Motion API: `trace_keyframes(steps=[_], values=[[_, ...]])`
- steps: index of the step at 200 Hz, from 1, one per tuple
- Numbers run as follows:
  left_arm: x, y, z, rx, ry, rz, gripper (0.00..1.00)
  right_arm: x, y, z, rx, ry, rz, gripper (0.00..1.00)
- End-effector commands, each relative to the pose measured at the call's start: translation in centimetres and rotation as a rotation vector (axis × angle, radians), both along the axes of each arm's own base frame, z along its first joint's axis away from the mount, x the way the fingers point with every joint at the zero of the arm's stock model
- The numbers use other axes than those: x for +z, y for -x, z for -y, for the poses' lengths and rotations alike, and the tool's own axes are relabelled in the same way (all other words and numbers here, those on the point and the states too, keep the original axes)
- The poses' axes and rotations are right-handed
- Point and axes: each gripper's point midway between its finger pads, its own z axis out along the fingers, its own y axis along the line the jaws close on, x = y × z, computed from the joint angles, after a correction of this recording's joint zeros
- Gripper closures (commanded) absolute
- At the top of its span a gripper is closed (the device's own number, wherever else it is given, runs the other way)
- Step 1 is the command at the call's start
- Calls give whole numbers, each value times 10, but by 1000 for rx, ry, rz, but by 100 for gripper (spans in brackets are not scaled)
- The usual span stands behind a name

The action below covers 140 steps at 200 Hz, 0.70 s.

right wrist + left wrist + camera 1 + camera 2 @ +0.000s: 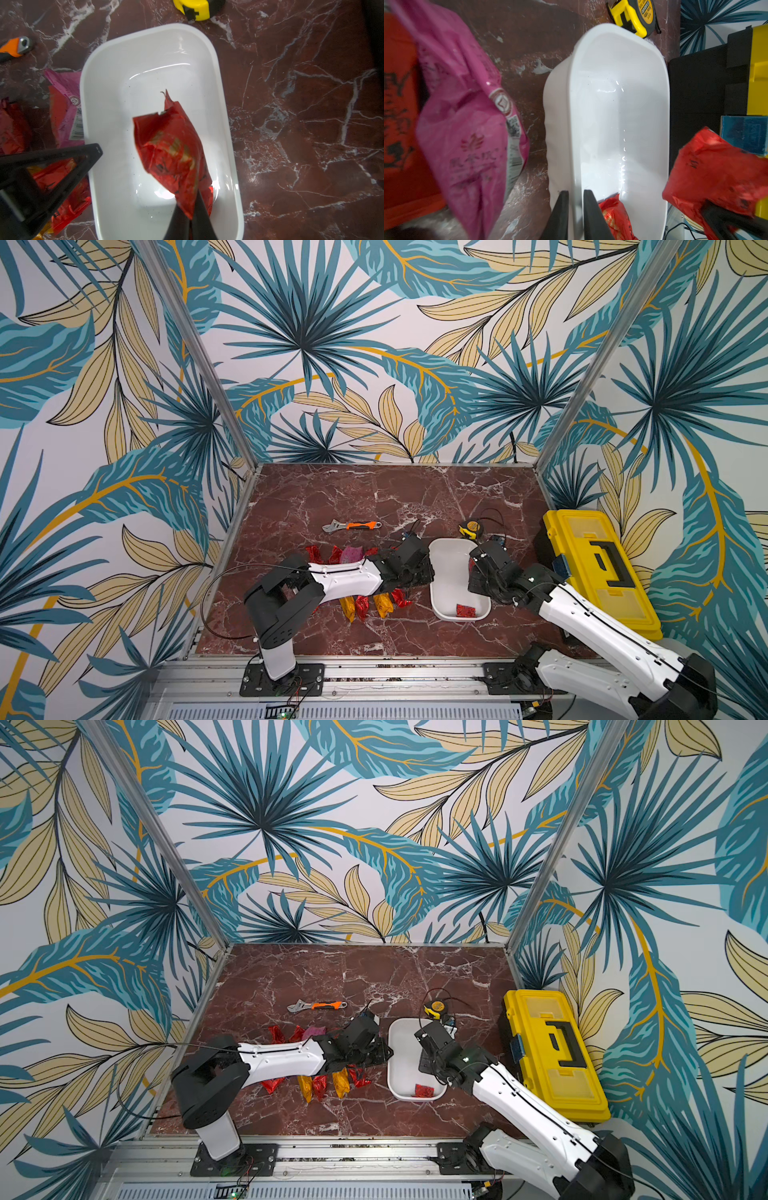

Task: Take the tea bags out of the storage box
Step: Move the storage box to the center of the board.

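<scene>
Right wrist view: the right gripper (190,220) is pressed together on one corner of a red tea bag (172,151), which it holds above the floor of the storage box (145,72).
Inside the box: one more red sachet (466,610) lies at the 6 o'clock end. The rest of the floor is bare white.
Left gripper (576,193): its jaws straddle the box's 9 o'clock wall and pinch the rim, seemingly to steady it.
Removed tea bags (361,608): red, yellow and pink sachets lie on the table (374,497) at the box's 9 o'clock, partly under the left arm.
Progress: nearly finished. The held bag must be set down outside the box, then the last sachet taken out.
Surroundings: wrench (353,526) at 10 o'clock, tape measure (470,529) at 12, yellow toolbox (598,568) at 3.
</scene>
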Motion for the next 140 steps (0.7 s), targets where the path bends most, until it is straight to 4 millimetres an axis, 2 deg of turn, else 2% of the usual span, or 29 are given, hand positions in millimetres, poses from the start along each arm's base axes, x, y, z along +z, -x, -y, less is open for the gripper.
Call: trace_keyframes(steps=[1, 72, 110, 140], values=[[14, -11, 18, 9, 24, 29, 86, 0, 8, 14, -33, 19, 18, 94], [13, -34, 40, 56, 2, 43, 88, 11, 19, 6, 10, -70, 27, 94], [17, -40, 43, 65, -38, 55, 74, 13, 24, 0, 44, -96, 16, 94], [46, -42, 37, 83, -11, 112, 64, 14, 27, -6, 77, -120, 0, 94]])
